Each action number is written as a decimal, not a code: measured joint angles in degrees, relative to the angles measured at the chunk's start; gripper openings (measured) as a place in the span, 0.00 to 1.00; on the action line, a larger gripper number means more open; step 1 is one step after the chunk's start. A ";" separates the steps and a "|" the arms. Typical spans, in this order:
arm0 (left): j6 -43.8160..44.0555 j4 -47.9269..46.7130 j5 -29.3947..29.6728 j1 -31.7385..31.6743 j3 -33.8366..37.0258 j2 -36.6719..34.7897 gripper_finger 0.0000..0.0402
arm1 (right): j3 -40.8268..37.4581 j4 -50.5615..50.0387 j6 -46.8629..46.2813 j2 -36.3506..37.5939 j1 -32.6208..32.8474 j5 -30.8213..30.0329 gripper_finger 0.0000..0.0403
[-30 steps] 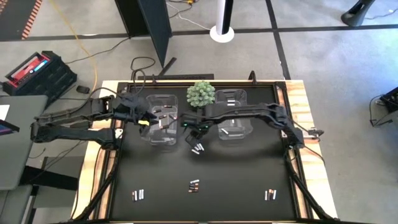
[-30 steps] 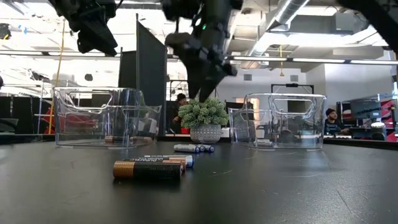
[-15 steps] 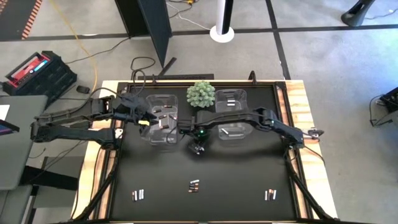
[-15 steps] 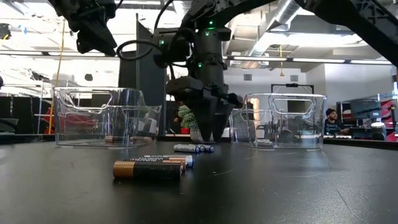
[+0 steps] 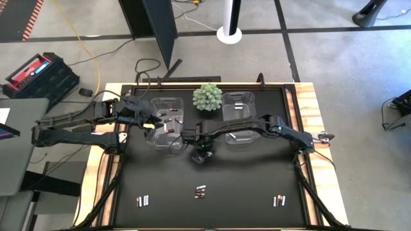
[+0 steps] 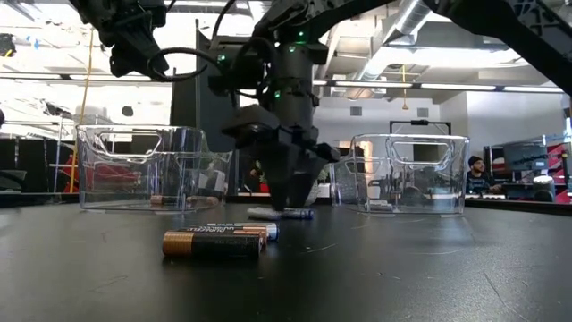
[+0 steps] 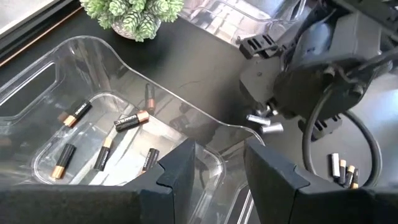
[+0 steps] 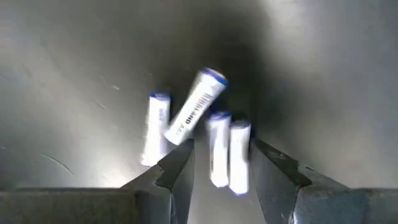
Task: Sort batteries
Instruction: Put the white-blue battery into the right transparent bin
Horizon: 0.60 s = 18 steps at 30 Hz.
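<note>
Several pale silver batteries (image 8: 196, 109) lie in a small heap on the black mat mid-table, one slanting across the others. My right gripper (image 8: 221, 158) is down over them (image 5: 202, 156), open, pointing down, its fingers either side of two pale cells (image 8: 229, 155). In the low view it stands on the heap (image 6: 290, 201). My left gripper (image 7: 217, 149) hovers open and empty above the left clear bin (image 5: 154, 138), which holds dark copper-ended batteries (image 7: 130, 121). My right gripper comes from above with its open fingers (image 8: 177, 168) on either side of two pale batteries lying flat on the mat. Whether the fingers touch them, I cannot tell.
A second clear bin (image 5: 239, 101) with pale cells sits right of the green spiky plant (image 5: 207, 96) at the far edge. Three small battery groups lie near the near edge (image 5: 143, 201), (image 5: 200, 191), (image 5: 279, 201). Dark batteries (image 6: 214, 243) lie in the low view's foreground.
My right gripper has come down from above the table and moved toward the near edge onto the heap of pale batteries, which it now covers in the high view. My left arm has kept still.
</note>
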State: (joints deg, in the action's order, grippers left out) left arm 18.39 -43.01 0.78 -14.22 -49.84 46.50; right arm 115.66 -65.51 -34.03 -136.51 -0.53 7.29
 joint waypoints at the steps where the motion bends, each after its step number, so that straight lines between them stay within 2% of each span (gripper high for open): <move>1: 0.04 -0.03 0.00 0.00 0.00 -0.02 0.33 | 0.02 -0.35 0.00 -0.25 0.16 -0.01 0.42; 18: 0.42 -0.01 0.04 0.00 0.00 0.00 0.33 | 0.09 -0.02 1.79 -0.59 0.44 -0.20 0.42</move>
State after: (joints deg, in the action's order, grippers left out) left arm 18.81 -43.03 0.82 -14.22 -49.84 46.50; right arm 115.74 -65.53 -32.24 -137.10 -0.08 7.09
